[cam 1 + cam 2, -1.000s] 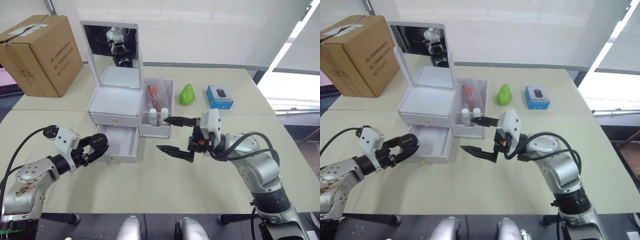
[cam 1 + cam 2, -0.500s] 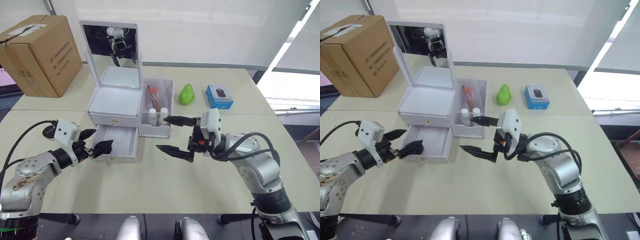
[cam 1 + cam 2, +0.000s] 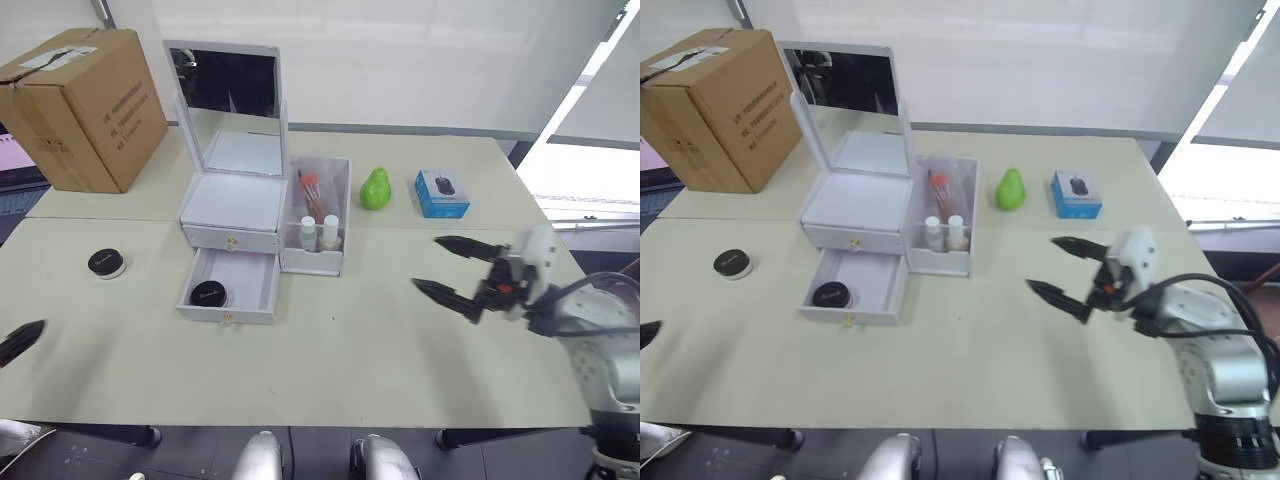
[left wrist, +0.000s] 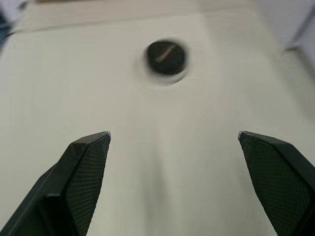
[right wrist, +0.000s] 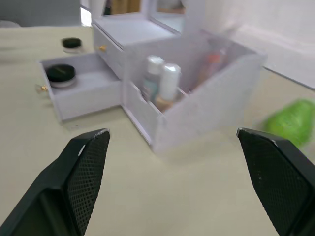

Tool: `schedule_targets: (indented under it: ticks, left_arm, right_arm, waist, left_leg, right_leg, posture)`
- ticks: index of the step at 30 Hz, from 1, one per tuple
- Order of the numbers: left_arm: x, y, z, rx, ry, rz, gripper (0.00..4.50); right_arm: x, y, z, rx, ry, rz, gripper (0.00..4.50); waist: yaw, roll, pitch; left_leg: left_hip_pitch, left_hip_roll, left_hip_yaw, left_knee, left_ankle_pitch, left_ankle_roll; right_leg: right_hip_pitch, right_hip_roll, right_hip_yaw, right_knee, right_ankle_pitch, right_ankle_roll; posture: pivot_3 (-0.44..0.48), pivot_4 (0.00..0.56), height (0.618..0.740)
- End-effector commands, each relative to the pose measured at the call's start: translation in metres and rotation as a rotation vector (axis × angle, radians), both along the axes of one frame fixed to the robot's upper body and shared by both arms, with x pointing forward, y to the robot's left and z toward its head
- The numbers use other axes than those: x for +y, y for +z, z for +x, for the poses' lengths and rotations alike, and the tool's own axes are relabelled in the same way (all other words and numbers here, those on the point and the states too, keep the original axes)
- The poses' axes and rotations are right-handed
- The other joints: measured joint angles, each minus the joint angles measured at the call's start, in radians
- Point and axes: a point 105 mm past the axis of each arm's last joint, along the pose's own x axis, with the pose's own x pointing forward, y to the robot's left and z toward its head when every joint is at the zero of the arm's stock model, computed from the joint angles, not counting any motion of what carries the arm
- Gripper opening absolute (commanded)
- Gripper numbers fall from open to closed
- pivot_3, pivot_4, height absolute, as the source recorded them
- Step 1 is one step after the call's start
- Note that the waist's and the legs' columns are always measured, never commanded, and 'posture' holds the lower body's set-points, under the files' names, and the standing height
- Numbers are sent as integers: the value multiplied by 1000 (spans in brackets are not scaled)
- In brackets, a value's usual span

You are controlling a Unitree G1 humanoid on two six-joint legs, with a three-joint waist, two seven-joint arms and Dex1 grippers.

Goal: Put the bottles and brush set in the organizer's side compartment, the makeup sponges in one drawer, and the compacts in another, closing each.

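Organizer [image 3: 232,205] is sitting upper left of centre in the head views, mirror lid up, lower drawer [image 3: 232,290] pulled out with one black compact [image 3: 208,294] lying in it; the upper drawer [image 3: 230,240] is shut. Bottles [image 3: 318,233] and brush set [image 3: 310,193] are already standing in the side compartment [image 3: 318,215] on the organizer's right. A second compact [image 3: 106,264] is resting on the table [image 3: 330,360] at mid left of the frame, well apart from the drawer. That one is the likely next pick: the left gripper [image 4: 172,187] is facing it with both fingers spread wide and nothing held, the compact lying straight ahead between the finger lines, not yet reached. It is round, so no long axis to align to. Left arm is clearly the nearer one; in the left eye view only a fingertip [image 3: 20,340] is poking in at the left edge, the rest cut off. Right gripper [image 3: 462,272] is hanging wide open and empty at mid right, far from the compact, its camera looking at the organizer's side compartment. Sponges are not visible; probably inside the shut upper drawer, but that cannot be confirmed. The wrist picture of the compact is smeared, lid detail unreadable.
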Motion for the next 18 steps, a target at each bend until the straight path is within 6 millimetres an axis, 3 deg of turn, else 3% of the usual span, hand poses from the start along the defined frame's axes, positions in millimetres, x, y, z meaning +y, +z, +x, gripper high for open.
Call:
schedule_targets:
  ticks: [1, 4, 7, 14, 18]
  left_arm:
    - [33, 20, -13, -32, 108, 146, 4469]
    - [42, 22, -16, -48, 137, 158, 4469]
    - [41, 20, -14, -52, 117, 152, 4469]
    - [28, 8, -5, -68, 57, 118, 4469]
    - [8, 1, 3, -126, 16, 68, 4469]
  right_arm:
    - [-46, -12, -5, -5, -131, -77, 4500]
    - [-76, -31, -12, 36, -222, -118, 4500]
    - [-86, -38, -14, 41, -246, -134, 4500]
    - [-71, -28, -5, -8, -228, -92, 4500]
    - [-39, -17, 7, -46, -153, -53, 4500]
  waist:
    - [3, -1, 0]
    - [5, -1, 0]
    - [-1, -1, 0]
    - [-18, -1, 0]
    - [-21, -1, 0]
  left_leg:
    - [0, 0, 2, 0, 0, 0]
    - [0, 0, 3, 0, 0, 0]
    - [0, 0, 4, -2, 0, 0]
    - [3, 1, 4, -3, 0, 0]
    - [4, 1, 5, -3, 0, 0]
  right_leg:
    - [0, -1, 0, 0, 0, 0]
    - [0, -2, -1, 0, 0, 1]
    - [0, -3, -1, 1, 0, 1]
    - [0, -2, -1, 2, 1, 2]
    - [1, -2, -1, 3, 1, 2]
  posture:
    - [0, 150, 728]
    - [0, 150, 728]
    - [0, 150, 728]
    - [0, 150, 728]
    - [0, 150, 728]
